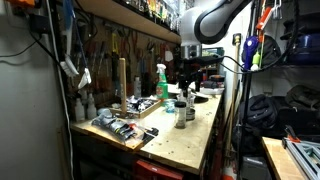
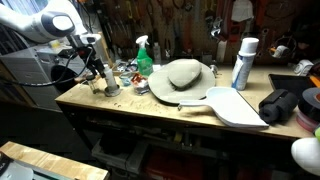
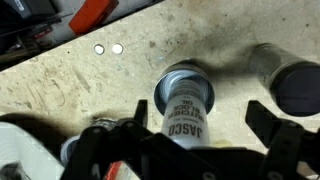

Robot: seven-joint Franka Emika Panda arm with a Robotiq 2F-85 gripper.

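Black gripper (image 3: 202, 122): jaws wide apart | silver cylindrical metal can (image 3: 183, 98): between fingers | dark grey cylindrical container (image 3: 291, 86): 3 o'clock of can, near

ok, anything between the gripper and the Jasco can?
Nothing visible. In the wrist view the Jasco can sits between the fingers of the open gripper. A second can stands beside it, clear of the gap.

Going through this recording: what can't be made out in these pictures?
- Wrist view: whether the claw touches the Jasco can. One finger overlaps the can's edge.
- Wrist view: the dark container is cut off by the picture's edge.
- First exterior view: the claw and can are too small and dark to tell apart.
- Exterior view: the wall tools are blurred.
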